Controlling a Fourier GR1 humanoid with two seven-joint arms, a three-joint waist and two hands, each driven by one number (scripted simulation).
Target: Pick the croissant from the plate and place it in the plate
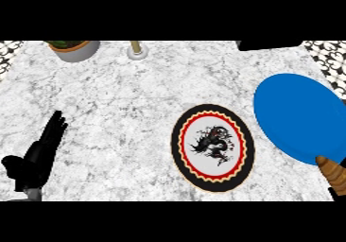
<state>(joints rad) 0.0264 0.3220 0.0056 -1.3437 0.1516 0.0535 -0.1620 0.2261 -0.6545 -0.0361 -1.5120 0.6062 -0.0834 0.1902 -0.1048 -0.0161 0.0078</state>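
Fingers (54, 127) of the left hand (36, 158) lie straight, resting at near left; the right hand's cannot be told (only a dark sliver shows at the near-right corner). Blue plate (298, 118), far right, bare. Patterned plate (212, 147), centre, also bare. Croissant (335, 174) overlaps the blue plate's near rim: probably light, flaky, crushable, best taken across its thick middle.

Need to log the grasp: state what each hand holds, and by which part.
The left hand holds nothing; its fingers are straight. The croissant shows at the lower right edge by the blue plate, above a dark patch; whether the right hand holds it cannot be told.
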